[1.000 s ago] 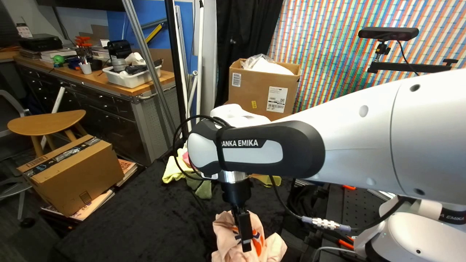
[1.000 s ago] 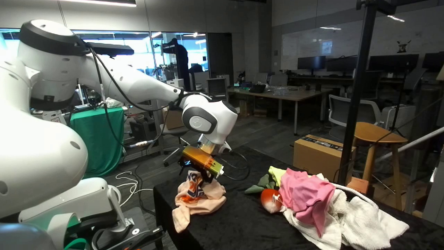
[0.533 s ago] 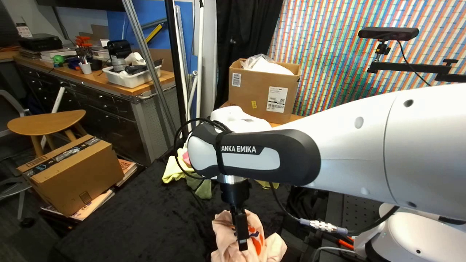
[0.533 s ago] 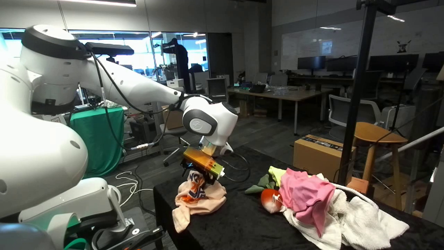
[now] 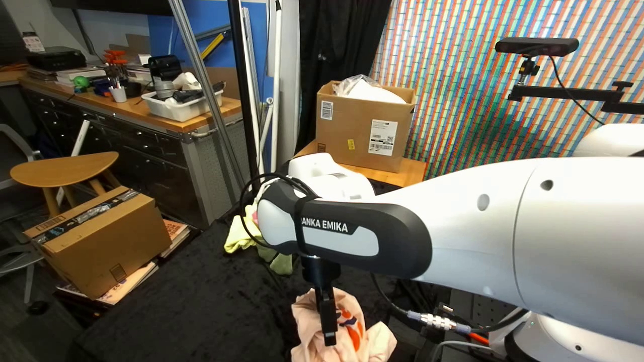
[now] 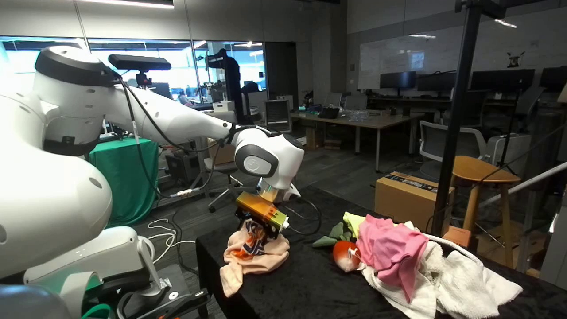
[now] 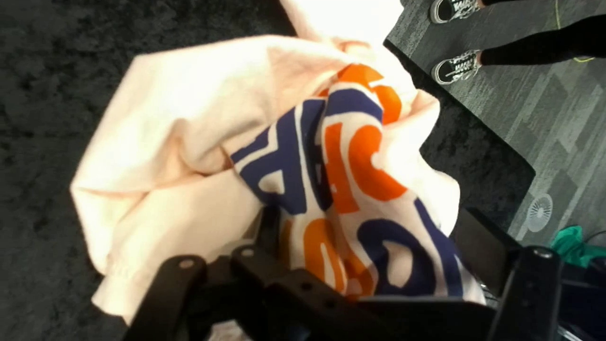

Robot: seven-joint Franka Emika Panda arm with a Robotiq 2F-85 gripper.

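A crumpled pale peach cloth [image 7: 189,137] with orange and navy lettering fills most of the wrist view. My gripper [image 7: 376,237] stands open over it, one finger to each side of a raised, printed fold. The left finger lies against or very close to the fabric; whether it touches I cannot tell. In an exterior view the gripper [image 5: 328,327] points down in front of the same cloth [image 5: 309,322], seen edge-on. Elsewhere, the orange-gold camera housing on the wrist [image 6: 261,209] covers much of the fingers above the cloth [image 6: 257,259].
The cloth rests near the edge of a black-covered table [image 6: 310,283]. Farther along lie a pink cloth [image 6: 390,248], white towels [image 6: 465,283], a red-and-white item [image 6: 345,256] and a green cloth [image 6: 330,239]. A black pole [image 6: 454,115] rises behind. A person's shoes [image 7: 457,66] show beside the table.
The arm has come down, and the gripper sits lower over the peach cloth and slightly to the left in an exterior view. The cloth itself lies as before.
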